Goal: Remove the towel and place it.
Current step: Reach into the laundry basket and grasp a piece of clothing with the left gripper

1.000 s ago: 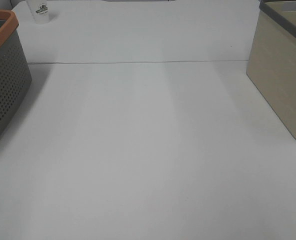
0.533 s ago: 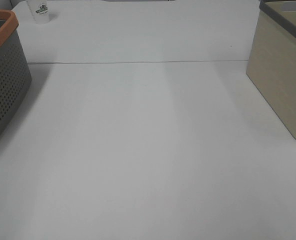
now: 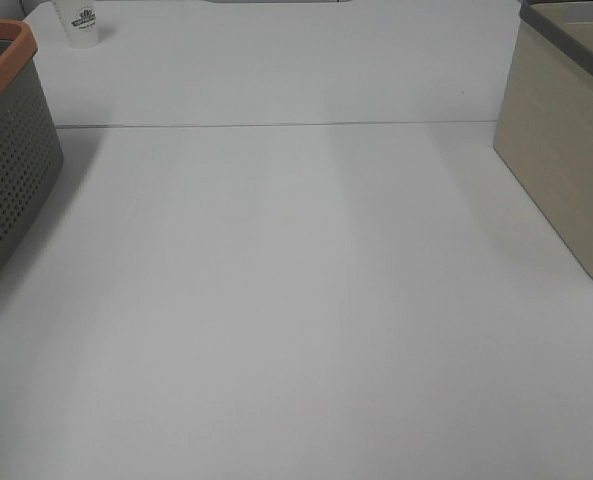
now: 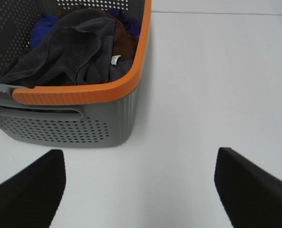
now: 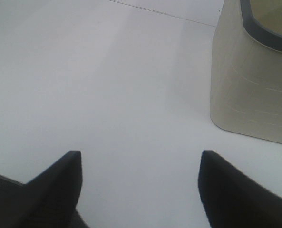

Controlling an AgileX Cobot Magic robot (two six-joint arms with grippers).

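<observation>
The left tool [image 4: 140,164] hangs with its two dark fingers spread wide and nothing between them, well above the white worktop [image 4: 217,85] and facing the grey, orange-rimmed basket [image 4: 79,92]. The right tool [image 5: 140,164] is spread just as wide and empty, pointed toward the beige bin [image 5: 245,90]. The towel [image 4: 64,54] lies crumpled inside the basket (its small white tag showing) on top of other cloths [image 4: 126,40], and a white cup [image 3: 82,22] stands far back.

Orange-rimmed grey basket [image 3: 11,170], beige bin [image 3: 561,165] and white cup [image 3: 81,22] on table [image 3: 296,300].
</observation>
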